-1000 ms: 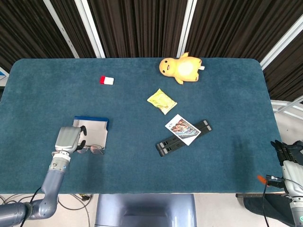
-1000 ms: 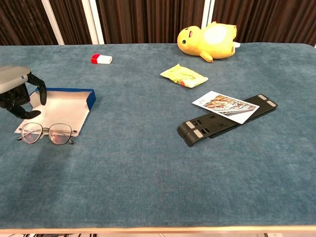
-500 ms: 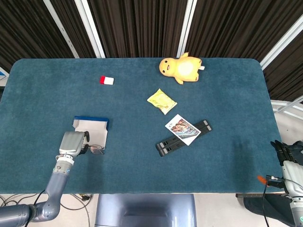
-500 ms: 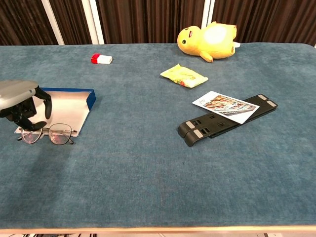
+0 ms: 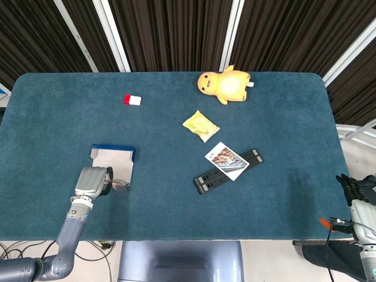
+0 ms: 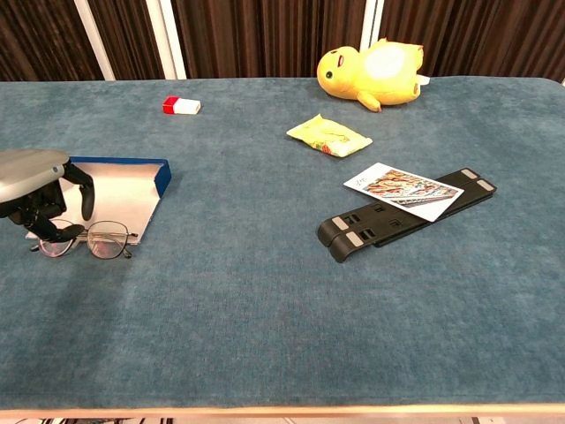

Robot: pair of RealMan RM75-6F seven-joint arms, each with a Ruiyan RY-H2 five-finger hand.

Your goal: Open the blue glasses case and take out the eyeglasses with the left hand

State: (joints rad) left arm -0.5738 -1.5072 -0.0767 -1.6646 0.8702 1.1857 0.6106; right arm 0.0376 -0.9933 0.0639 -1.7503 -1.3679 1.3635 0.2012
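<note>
The blue glasses case (image 5: 113,157) (image 6: 119,187) lies opened flat at the table's near left, its pale lining up. The thin-framed eyeglasses (image 5: 120,186) (image 6: 99,240) lie folded on the table, just in front of the case's near edge. My left hand (image 5: 90,181) (image 6: 33,190) hovers at their left end, dark fingers curved down over the left lens and spread apart. I cannot tell whether a fingertip touches the frame. My right hand (image 5: 357,191) hangs off the table's near right corner, fingers straight, holding nothing.
A yellow plush duck (image 5: 226,84) (image 6: 375,71) lies at the back, a red-and-white eraser (image 5: 132,100) (image 6: 180,106) at the back left. Mid-table lie a yellow packet (image 5: 201,125) (image 6: 328,135) and a picture card (image 5: 225,158) (image 6: 402,188) on a black folding stand (image 5: 205,181) (image 6: 353,231).
My left hand has slid toward the near table edge and dropped lower over the left lens. The eyeglasses and case have stayed put. The right hand has not moved.
</note>
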